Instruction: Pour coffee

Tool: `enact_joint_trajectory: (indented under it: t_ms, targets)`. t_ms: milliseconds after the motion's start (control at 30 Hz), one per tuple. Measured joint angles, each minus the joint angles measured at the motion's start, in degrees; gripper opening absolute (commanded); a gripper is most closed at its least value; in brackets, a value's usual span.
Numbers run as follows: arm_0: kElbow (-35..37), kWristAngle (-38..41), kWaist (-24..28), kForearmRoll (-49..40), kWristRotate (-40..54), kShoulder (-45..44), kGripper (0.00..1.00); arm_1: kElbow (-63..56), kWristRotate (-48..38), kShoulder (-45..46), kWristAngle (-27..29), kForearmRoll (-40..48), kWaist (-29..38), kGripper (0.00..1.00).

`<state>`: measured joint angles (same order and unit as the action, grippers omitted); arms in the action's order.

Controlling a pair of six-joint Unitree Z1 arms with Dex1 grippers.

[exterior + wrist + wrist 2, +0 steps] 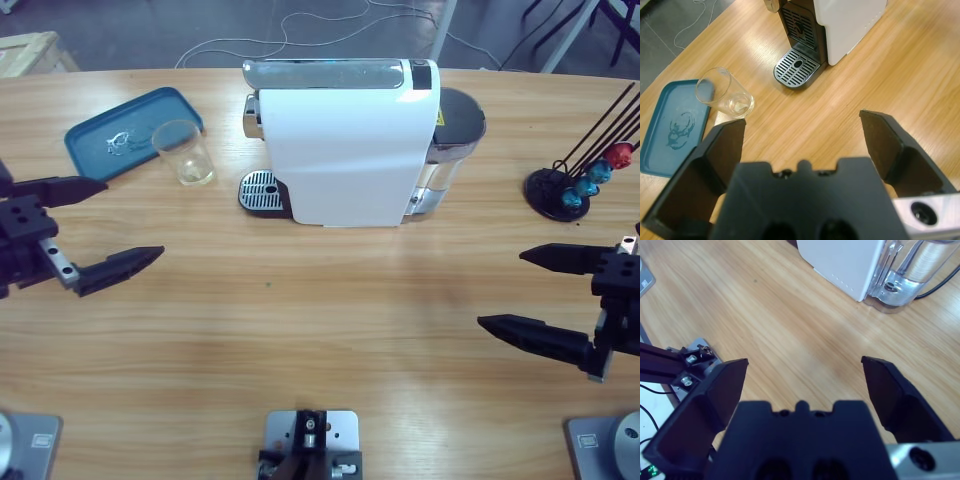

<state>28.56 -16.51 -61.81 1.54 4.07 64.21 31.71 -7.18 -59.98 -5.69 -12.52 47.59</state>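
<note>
A little clear, pale liquid lies in the bottom of the clear glass tumbler (184, 152), which stands upright at the near right corner of the teal plastic tray (110, 140), just left of the round grey drip grate (260, 190) of the white capsule coffee machine (345, 140). The left end effector (110, 225) hovers near the tumbler with its jaws spread wide, holding nothing. Bare wooden tabletop (320, 320) stretches open across the whole near half. The right end effector (525, 292) hangs over that open wood at the right edge, jaws likewise wide apart and empty. Behind it stands a black wire rack (560, 190) with red and blue capsules.
</note>
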Motion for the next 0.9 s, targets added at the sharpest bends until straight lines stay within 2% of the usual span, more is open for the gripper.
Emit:
enact_joint_trajectory:
  t_ms: [633,767,800,900]
  targets:
    - [0.0,-0.1,0.0,0.2,0.0,0.1,0.987,0.0,0.0,0.0,0.0,0.0,0.0,1.0]
    - [1.5,-2.5,0.0,0.5,0.0,0.1,0.977,0.0,0.0,-0.1,0.0,0.0,0.0,1.0]
    - [3.1,-3.4,0.0,0.3,0.0,0.1,0.95,0.0,0.0,-0.1,0.0,0.0,0.0,1.0]
    - [13.8,-6.1,0.0,-6.6,0.0,0.1,0.741,0.0,0.0,-0.1,0.0,0.0,0.0,1.0]
